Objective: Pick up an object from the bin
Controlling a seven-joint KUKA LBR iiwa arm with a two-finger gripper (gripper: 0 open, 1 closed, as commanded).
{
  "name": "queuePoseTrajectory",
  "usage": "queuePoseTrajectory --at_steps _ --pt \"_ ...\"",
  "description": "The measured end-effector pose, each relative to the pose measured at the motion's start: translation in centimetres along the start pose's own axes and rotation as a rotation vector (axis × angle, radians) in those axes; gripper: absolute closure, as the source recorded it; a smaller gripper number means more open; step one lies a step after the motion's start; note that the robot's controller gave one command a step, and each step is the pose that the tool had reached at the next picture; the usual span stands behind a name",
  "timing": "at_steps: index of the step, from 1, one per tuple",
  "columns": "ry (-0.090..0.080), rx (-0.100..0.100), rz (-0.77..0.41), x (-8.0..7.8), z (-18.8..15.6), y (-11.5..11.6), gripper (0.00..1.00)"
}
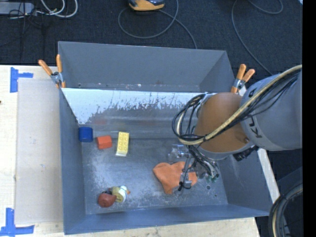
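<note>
Downward from the right, arm [274,113] angled in, gripper [189,176] on orange crumpled piece [169,176] near front of bin [148,217]; grip cannot be told

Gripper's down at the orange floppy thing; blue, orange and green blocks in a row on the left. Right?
Not quite: the third is a yellow block, not green, as the camera view shows. The rest holds: the gripper is down at the orange floppy thing, with the blue block and orange block beside it on the left.

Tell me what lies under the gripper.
A flat orange lump lies on the bin floor below the gripper. Its right part is covered by the gripper, so contact there cannot be seen.
</note>
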State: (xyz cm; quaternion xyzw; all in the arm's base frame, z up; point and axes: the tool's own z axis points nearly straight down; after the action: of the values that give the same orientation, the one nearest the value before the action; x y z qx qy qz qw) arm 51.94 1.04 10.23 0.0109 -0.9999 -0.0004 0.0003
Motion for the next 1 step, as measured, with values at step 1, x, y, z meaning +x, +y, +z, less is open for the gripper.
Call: queuePoseTrajectory --at_steps 1 --pt "0.004 0.0 0.098 0.68 3.05 -0.83 1.0"
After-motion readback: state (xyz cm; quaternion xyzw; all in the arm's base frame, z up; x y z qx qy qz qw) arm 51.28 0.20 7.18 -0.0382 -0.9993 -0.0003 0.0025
